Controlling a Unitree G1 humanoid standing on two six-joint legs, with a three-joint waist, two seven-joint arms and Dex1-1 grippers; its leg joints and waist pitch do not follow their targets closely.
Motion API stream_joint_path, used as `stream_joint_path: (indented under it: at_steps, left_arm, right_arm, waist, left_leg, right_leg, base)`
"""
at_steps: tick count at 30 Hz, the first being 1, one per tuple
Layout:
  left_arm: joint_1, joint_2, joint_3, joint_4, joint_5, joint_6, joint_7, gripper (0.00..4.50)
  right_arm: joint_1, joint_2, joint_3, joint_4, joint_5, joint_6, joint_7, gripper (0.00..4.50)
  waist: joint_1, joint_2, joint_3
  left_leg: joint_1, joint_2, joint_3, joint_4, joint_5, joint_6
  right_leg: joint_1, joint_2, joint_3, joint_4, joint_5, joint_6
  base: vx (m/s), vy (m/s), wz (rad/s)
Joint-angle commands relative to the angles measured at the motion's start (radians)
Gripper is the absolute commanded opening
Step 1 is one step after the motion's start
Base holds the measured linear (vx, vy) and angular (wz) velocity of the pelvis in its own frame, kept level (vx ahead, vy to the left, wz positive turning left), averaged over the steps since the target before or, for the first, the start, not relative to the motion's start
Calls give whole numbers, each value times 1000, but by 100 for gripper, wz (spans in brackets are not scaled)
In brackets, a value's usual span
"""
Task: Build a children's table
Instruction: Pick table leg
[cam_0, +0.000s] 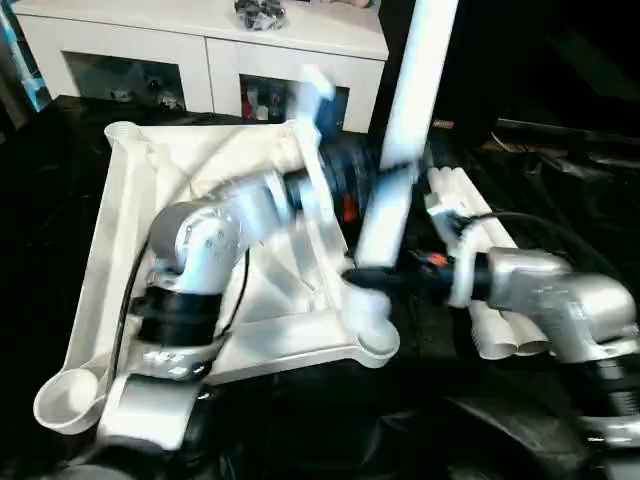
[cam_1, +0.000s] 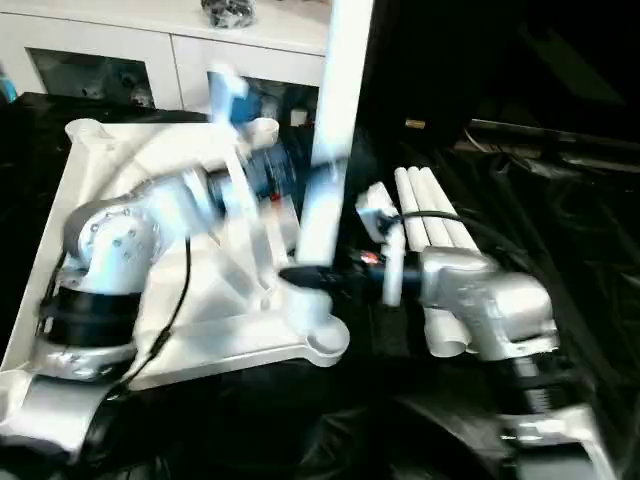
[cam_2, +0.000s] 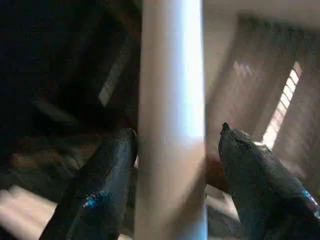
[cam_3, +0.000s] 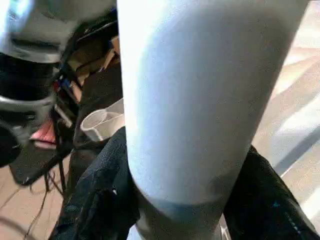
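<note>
The white tabletop (cam_0: 225, 190) lies upside down on the black-covered surface (cam_1: 560, 250), ribs up, rounded sockets at its corners. One white leg (cam_0: 405, 130) stands nearly upright at the near right corner socket (cam_0: 372, 335), leaning a touch; it is held just above the socket, not seated there. The right gripper (cam_3: 175, 200) pinches the leg low down, black fingers tight on either side. The left gripper (cam_2: 172, 150) straddles it higher up, fingers (cam_2: 107, 170) spread just beside it. Three spare legs (cam_1: 432, 215) lie side by side to the right. A white cabinet (cam_0: 200, 50) stands behind.
</note>
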Motion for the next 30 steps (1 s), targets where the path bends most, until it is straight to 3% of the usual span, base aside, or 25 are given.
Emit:
stream_joint_path:
  at_steps: [1,3,5,6,7,8,9,10,11,12,14,16,18,19,20,22,23,26,27,28,29,30]
  left_arm:
    - [-11,3,31,43,23,-65,23,298]
    - [9,25,22,36,61,-103,17,298]
    - [9,25,22,36,61,-103,17,298]
    - [21,46,18,38,74,-109,3,298]
    - [46,77,4,28,98,-124,-21,298]
    - [59,93,-5,22,111,-132,-34,298]
    - [156,218,-97,-19,226,-176,-97,298]
    - [211,288,-159,-46,298,-204,-129,298]
    - [234,319,-187,-56,329,-215,-142,298]
    - [271,349,-207,-77,343,-223,-168,298]
    - [311,376,-223,-97,351,-226,-189,298]
    - [456,466,-280,-209,348,-206,-271,298]
    - [492,489,-296,-241,340,-195,-294,298]
    - [520,508,-308,-267,330,-178,-307,298]
    - [545,526,-315,-284,330,-168,-308,298]
    - [573,547,-325,-306,334,-172,-307,298]
    - [598,568,-336,-332,329,-145,-304,298]
    - [608,589,-360,-359,347,-99,-304,298]
    - [604,593,-366,-361,357,-90,-307,298]
    - [594,592,-389,-347,391,-97,-304,298]
    - [578,592,-419,-319,436,-92,-293,298]
    - [578,592,-419,-319,436,-92,-293,298]
  right_arm:
    - [-5,20,-50,18,-27,-71,-61,188]
    - [11,44,-66,16,-52,-124,-116,188]
    - [11,44,-66,16,-52,-124,-116,188]
    - [9,60,-71,30,-70,-153,-149,188]
    - [10,76,-80,38,-88,-178,-192,188]
    - [11,83,-85,40,-97,-190,-214,188]
    - [13,112,-105,63,-156,-249,-328,188]
    - [16,118,-113,72,-186,-270,-380,188]
    - [16,119,-114,76,-199,-277,-400,188]
    - [20,120,-116,76,-211,-289,-418,188]
    - [26,122,-117,74,-227,-310,-433,188]
    - [61,128,-121,43,-288,-354,-517,188]
    - [76,126,-121,24,-294,-353,-523,188]
    - [90,125,-124,3,-295,-336,-532,188]
    - [105,130,-128,-20,-284,-306,-538,188]
    - [126,140,-131,-44,-275,-298,-548,188]
    - [148,147,-134,-65,-257,-271,-552,188]
    - [160,149,-140,-78,-231,-246,-545,188]
    - [157,149,-141,-75,-228,-246,-543,188]
    - [153,146,-141,-63,-238,-257,-544,188]
    - [152,144,-136,-57,-242,-263,-538,188]
    - [152,144,-136,-57,-242,-263,-538,188]
  waist:
    - [2,32,-77]
    - [0,23,-77]
    - [1,27,-78]
    - [2,29,-79]
    - [-1,47,-79]
    - [-2,41,-78]
    - [-8,39,-77]
    - [-5,20,-78]
    - [-12,28,-78]
    - [-17,39,-78]
    - [-15,46,-80]
    - [-7,46,-82]
    - [-6,45,-80]
    - [-6,47,-77]
    - [-4,47,-75]
    - [-4,45,-70]
    - [-6,37,-69]
    - [-12,42,-60]
    - [-14,45,-62]
    - [-10,70,-62]
    - [-15,60,-59]
    - [-14,67,-60]
  left_leg:
    - [25,69,-34,-62,-100,-13]
    - [26,67,-32,-63,-105,-9]
    - [27,67,-30,-62,-95,-6]
    - [25,67,-30,-62,-84,-3]
    - [25,70,-33,-63,-85,-9]
    - [24,70,-35,-66,-86,-9]
    - [23,66,-32,-67,-95,-11]
    - [17,70,-38,-72,-71,-7]
    - [13,66,-37,-77,-59,-10]
    - [23,63,-30,-71,-69,-24]
    - [27,63,-26,-70,-66,-29]
    - [26,68,-27,-73,-48,-26]
    - [25,70,-27,-76,-42,-24]
    - [31,65,-21,-73,-71,-23]
    - [29,65,-21,-75,-81,-24]
    - [28,66,-24,-82,-137,-36]
    - [27,65,-23,-83,-146,-37]
    - [35,63,-23,-87,-219,-52]
    - [35,63,-24,-87,-225,-60]
    - [36,62,-28,-85,-230,-70]
    - [38,64,-25,-88,-248,-72]
    - [44,63,-28,-88,-274,-82]
  right_leg:
    - [47,-120,54,-69,31,-241]
    - [47,-120,55,-72,20,-230]
    - [47,-119,56,-71,15,-223]
    - [48,-118,55,-69,24,-227]
    - [42,-117,54,-69,33,-223]
    - [42,-118,54,-69,32,-219]
    - [45,-115,54,-66,23,-218]
    - [47,-127,55,-59,-11,-192]
    - [48,-121,54,-60,-31,-174]
    - [38,-115,54,-67,-58,-152]
    - [34,-112,56,-67,-28,-166]
    - [29,-110,54,-56,37,-180]
    - [29,-109,53,-51,65,-184]
    - [23,-105,56,-56,49,-190]
    - [24,-105,57,-59,33,-188]
    - [24,-108,57,-66,-55,-175]
    - [26,-108,58,-69,-75,-169]
    - [17,-108,61,-82,-216,-146]
    - [16,-108,63,-85,-242,-138]
    - [13,-111,64,-85,-251,-133]
    - [9,-106,63,-94,-264,-127]
    - [7,-103,63,-94,-268,-123]
  base:
    - [0,0,0]
    - [0,0,0]
    - [0,0,0]
    - [0,0,0]
    - [0,0,0]
    - [0,0,0]
    - [0,0,0]
    - [0,0,0]
    - [0,0,0]
    - [0,0,0]
    - [0,0,0]
    - [0,0,0]
    - [0,0,0]
    - [0,0,0]
    - [0,0,0]
    - [0,0,0]
    - [0,0,0]
    - [0,0,0]
    - [0,0,0]
    - [0,0,0]
    - [0,0,0]
    - [0,0,0]
